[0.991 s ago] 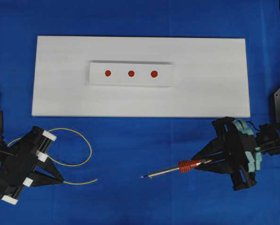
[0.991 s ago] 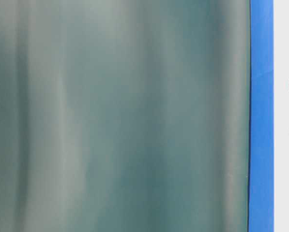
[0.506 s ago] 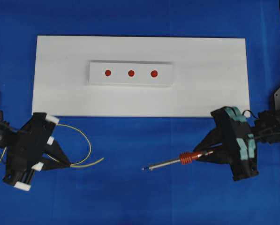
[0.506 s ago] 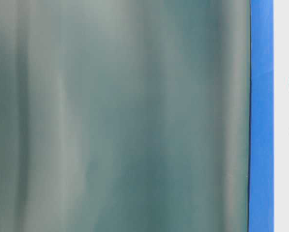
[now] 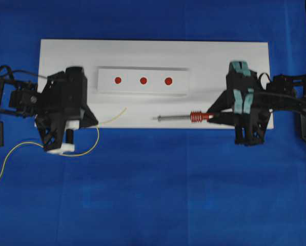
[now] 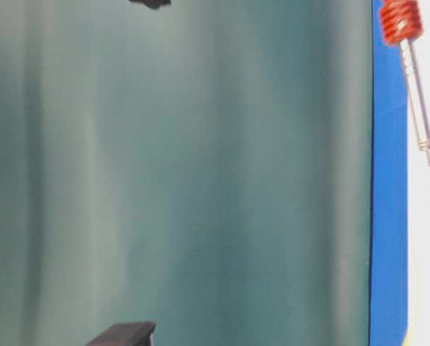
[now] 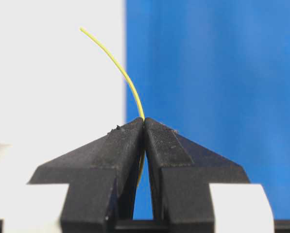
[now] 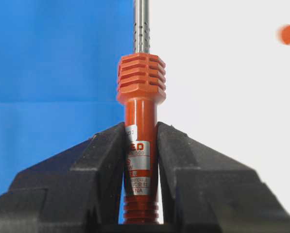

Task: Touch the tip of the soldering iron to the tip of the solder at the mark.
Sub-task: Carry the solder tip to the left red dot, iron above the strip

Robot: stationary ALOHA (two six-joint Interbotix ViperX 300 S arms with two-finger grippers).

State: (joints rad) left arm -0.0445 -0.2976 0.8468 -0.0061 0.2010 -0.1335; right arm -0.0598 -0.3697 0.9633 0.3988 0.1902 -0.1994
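My left gripper (image 5: 95, 122) is shut on the thin yellow solder (image 5: 113, 117), whose free tip rises right toward the white strip; in the left wrist view the solder (image 7: 116, 66) curves up from between the pinched fingertips of the left gripper (image 7: 144, 121). My right gripper (image 5: 212, 113) is shut on the soldering iron (image 5: 181, 117), its red ribbed handle (image 8: 141, 80) clamped, shaft pointing left over the board's front edge. Three red marks sit on the strip, the middle mark (image 5: 143, 80) among them. The two tips stand apart, both below the marks. In the table-level view the iron (image 6: 410, 65) hangs at the top right.
A large white board (image 5: 235, 61) lies on the blue cloth, with a raised white strip (image 5: 181, 82) carrying the marks. The solder's slack loops over the cloth (image 5: 14, 154) at the left. A blurred grey-green surface (image 6: 178, 173) fills most of the table-level view.
Both arms have moved up to the board's front edge, carrying the solder and the iron. The iron now points left along that edge.
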